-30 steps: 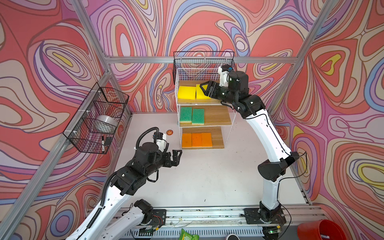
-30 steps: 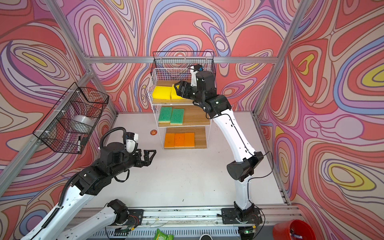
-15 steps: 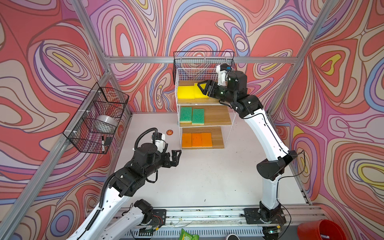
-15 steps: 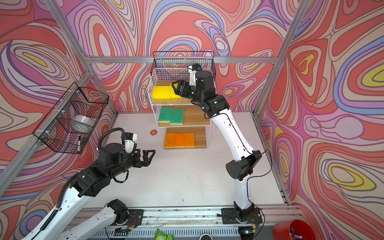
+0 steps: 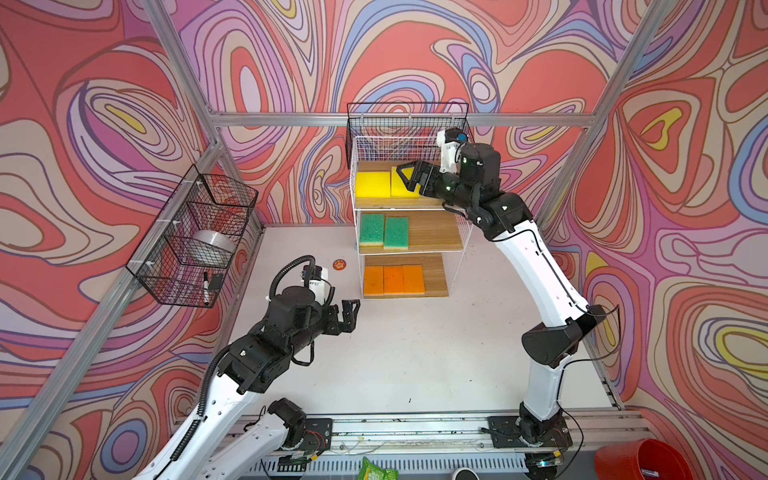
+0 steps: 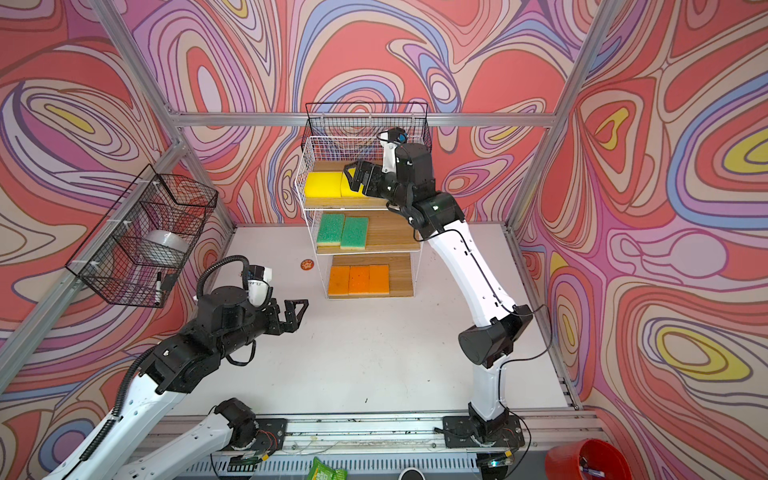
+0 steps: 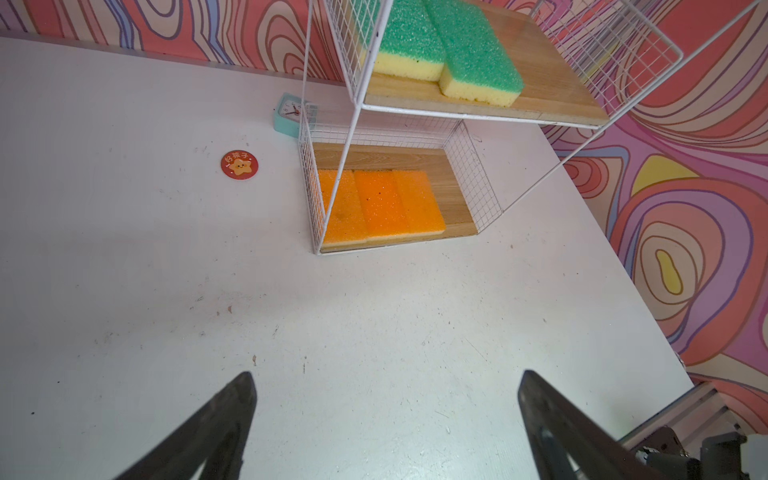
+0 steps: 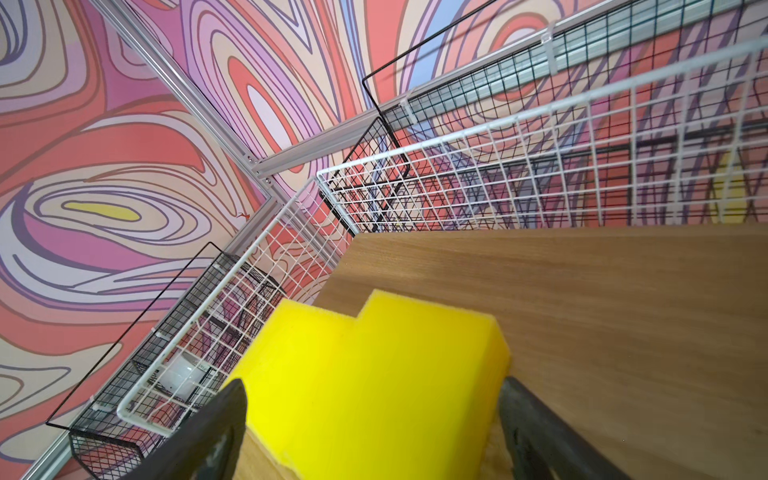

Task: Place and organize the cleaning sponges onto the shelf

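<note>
The white wire shelf (image 5: pixel 437 232) stands at the back in both top views. Three orange sponges (image 5: pixel 393 279) lie side by side on its lowest board, two green sponges (image 5: pixel 383 230) on the middle board, and two yellow sponges (image 5: pixel 372 184) on the top board. My right gripper (image 5: pixel 409 178) reaches in over the right-hand yellow sponge. In the right wrist view it (image 8: pixel 372 386) stands open, a finger on either side of the yellow foam (image 8: pixel 374 340), which rests on the board. My left gripper (image 5: pixel 351 316) hovers open and empty over the white table (image 7: pixel 386 386), short of the shelf.
A small round orange disc (image 5: pixel 339 264) and a teal clock (image 7: pixel 291 114) lie left of the shelf's foot. A black wire basket (image 5: pixel 195 237) holding a tape roll and a marker hangs on the left wall. Another black basket (image 5: pixel 407 124) hangs behind the shelf top. A red bucket (image 5: pixel 640 461) sits front right.
My right gripper has barely moved over the top board and its jaws have spread wider off the yellow sponge. The left arm has barely shifted.
</note>
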`<state>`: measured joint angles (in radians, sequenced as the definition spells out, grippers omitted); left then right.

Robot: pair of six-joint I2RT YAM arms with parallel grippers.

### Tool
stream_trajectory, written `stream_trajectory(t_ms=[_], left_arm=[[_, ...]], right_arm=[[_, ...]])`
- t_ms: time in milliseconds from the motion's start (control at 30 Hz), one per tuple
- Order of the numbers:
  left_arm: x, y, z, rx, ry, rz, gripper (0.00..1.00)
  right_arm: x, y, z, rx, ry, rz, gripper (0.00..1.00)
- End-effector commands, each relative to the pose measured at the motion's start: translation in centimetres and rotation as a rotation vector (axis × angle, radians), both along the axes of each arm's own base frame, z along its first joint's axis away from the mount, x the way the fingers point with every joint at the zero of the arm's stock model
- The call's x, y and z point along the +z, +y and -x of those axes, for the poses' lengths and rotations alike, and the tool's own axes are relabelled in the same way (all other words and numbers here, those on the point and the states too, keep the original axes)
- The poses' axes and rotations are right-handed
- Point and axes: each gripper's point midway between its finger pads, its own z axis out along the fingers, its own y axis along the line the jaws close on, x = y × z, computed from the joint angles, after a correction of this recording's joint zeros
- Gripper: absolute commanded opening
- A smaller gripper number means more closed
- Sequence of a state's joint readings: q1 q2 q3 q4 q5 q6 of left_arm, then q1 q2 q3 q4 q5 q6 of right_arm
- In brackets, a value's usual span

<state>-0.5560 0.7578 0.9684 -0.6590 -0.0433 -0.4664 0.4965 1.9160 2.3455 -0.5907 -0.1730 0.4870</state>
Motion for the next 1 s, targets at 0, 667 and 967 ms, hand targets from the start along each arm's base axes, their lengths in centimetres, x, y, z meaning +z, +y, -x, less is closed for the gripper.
stream_trajectory(t_ms=[0, 667, 967], left_arm=[[1.3, 1.4, 0.0, 0.050, -0.029, -0.036, 1.00], [-1.8, 8.2, 1.5, 0.306, -0.016, -0.242, 1.00], [-6.6, 9.8, -1.3, 0.461, -0.117, -0.287, 1.00]], right_arm=[[-1.4, -1.2, 0.4, -0.029, 0.040, 0.043, 0.98], [-6.8, -8.9, 14.6, -0.016, -0.043, 0.137, 0.98], [-20.2, -15.4, 16.3, -0.252, 0.121, 0.288, 0.98]])
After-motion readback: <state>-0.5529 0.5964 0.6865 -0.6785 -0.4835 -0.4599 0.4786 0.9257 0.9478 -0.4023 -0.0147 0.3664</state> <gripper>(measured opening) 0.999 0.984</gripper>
